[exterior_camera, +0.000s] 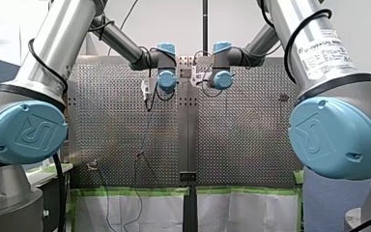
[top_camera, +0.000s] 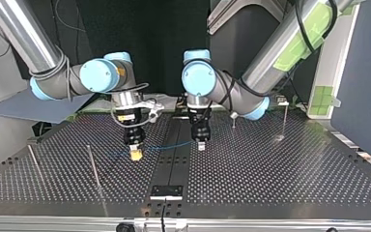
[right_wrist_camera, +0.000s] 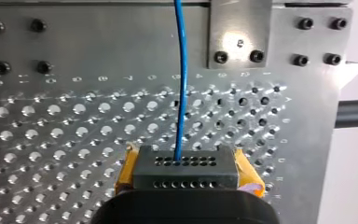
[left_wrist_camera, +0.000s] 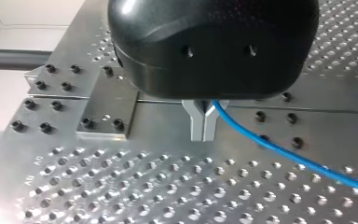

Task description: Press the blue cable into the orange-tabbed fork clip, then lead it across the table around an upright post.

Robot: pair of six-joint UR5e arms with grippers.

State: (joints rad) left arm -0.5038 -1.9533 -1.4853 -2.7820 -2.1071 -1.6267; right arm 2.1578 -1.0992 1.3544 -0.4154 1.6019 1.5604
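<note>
My left fingers (left_wrist_camera: pixel 198 125) and yellow-padded right fingers (right_wrist_camera: pixel 246 176) both pinch the blue cable (left_wrist_camera: pixel 279 149) over the worktop (top_camera: pixel 270 179). No fork clip shows; clipping and rounding an upright post (top_camera: pixel 94 166) look undone.

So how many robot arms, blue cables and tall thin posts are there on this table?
robot arms: 2
blue cable: 1
tall posts: 3
total: 6
</note>
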